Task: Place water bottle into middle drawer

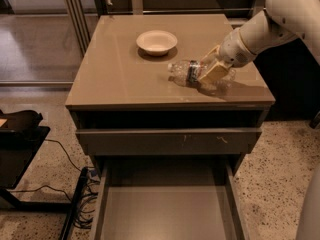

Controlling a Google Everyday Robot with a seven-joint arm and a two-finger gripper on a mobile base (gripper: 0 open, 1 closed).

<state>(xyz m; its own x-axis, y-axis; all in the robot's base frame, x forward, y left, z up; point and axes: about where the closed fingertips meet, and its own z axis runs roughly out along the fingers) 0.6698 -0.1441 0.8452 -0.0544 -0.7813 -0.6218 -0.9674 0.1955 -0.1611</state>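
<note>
The water bottle, clear and crinkled with a dark label band, lies on its side on the cabinet top, cap end to the left. My gripper comes in from the right and is shut on the bottle's right half, with one pale finger in front of it and the other behind. The bottle still rests on the top. The middle drawer stands pulled open at the bottom of the view, with a plain flat bottom and nothing in it.
A white bowl sits on the cabinet top behind and left of the bottle. A drawer with small pale scratch marks on its front sits above the open one. Black cables and a dark stand are on the floor at left.
</note>
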